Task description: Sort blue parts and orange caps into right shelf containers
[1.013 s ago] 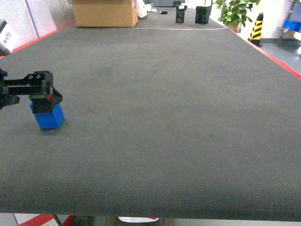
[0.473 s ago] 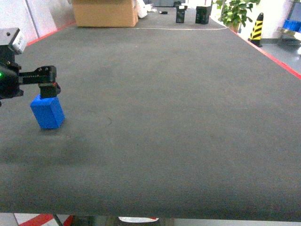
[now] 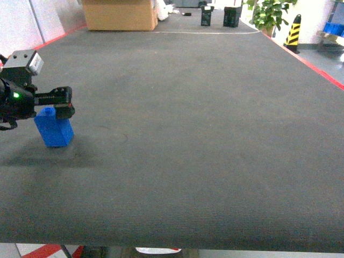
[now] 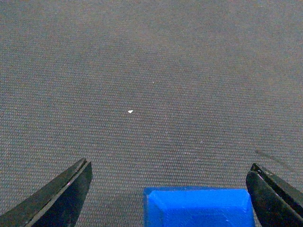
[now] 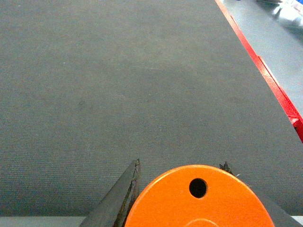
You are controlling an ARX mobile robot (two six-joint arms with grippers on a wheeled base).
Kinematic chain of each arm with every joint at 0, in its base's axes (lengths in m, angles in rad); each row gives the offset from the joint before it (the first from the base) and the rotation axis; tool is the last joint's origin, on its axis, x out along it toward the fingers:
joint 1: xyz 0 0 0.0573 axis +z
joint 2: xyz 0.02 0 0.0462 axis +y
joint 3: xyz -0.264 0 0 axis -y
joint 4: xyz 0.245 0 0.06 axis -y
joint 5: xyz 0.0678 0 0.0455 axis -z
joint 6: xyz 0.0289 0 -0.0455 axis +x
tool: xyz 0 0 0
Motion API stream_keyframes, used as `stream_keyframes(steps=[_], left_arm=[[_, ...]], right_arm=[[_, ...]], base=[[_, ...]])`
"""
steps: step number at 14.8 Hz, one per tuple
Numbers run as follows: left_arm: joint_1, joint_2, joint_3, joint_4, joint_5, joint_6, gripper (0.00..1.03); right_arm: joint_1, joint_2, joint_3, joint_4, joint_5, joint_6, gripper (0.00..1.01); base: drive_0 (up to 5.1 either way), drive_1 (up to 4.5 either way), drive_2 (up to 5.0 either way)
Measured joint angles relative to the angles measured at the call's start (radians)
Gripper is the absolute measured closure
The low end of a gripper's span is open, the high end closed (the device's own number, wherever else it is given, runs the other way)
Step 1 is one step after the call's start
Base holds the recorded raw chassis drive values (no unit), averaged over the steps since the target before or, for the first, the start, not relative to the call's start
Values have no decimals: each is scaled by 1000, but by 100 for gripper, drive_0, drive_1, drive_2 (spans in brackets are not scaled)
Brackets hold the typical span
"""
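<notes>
The left end effector [image 3: 63, 104] has dropped beside the blue part [image 3: 54, 128], jaws apart — right one clamps the orange cap [image 5: 201, 201].

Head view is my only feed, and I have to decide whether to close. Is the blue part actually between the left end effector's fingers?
Observer: Yes. In the left wrist view the blue part sits between the open fingers of the left end effector, with a clear gap only on the left side.
Operator: I can't find the right arm at all.
Observer: The right wrist view shows the right end effector closed on an orange cap, with a finger against each side.
Operator: Where is it over the table?
Observer: It appears to be by an edge of the table, with the red border off to its right.
</notes>
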Motion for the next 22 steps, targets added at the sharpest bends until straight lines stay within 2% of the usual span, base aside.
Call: stream_keyframes(steps=[4, 5, 6, 7, 8, 9, 11, 14, 15, 17, 22], left_arm=[[2, 51, 35, 10, -7, -9, 5], [0, 58, 33, -10, 0, -9, 12], [0, 59, 21, 2, -3, -9, 25], [1, 50, -4, 31, -4, -13, 43], [1, 30, -44, 60, -5, -13, 53], [1, -13, -101, 91, 5, -17, 57], [-2, -177, -262, 198, 24, -3, 57], [6, -553, -538, 354, 55, 48, 58], [10, -710, -669, 372, 47, 75, 58], [27, -983, -892, 315, 26, 102, 58], [28, -1028, -885, 326, 26, 117, 58]], right_arm=[[0, 0, 0, 0, 0, 0, 58], [0, 0, 0, 0, 0, 0, 58], [0, 0, 0, 0, 0, 0, 58], [0, 0, 0, 0, 0, 0, 58], [0, 0, 0, 0, 0, 0, 58], [0, 0, 0, 0, 0, 0, 58], [0, 0, 0, 0, 0, 0, 58], [0, 0, 0, 0, 0, 0, 58], [0, 0, 0, 0, 0, 0, 58], [0, 0, 0, 0, 0, 0, 58], [0, 0, 0, 0, -2, 0, 59]], base=[[0, 0, 0], [0, 0, 0], [0, 0, 0], [0, 0, 0], [0, 0, 0], [0, 0, 0], [0, 0, 0], [0, 0, 0], [0, 0, 0], [0, 0, 0], [0, 0, 0]])
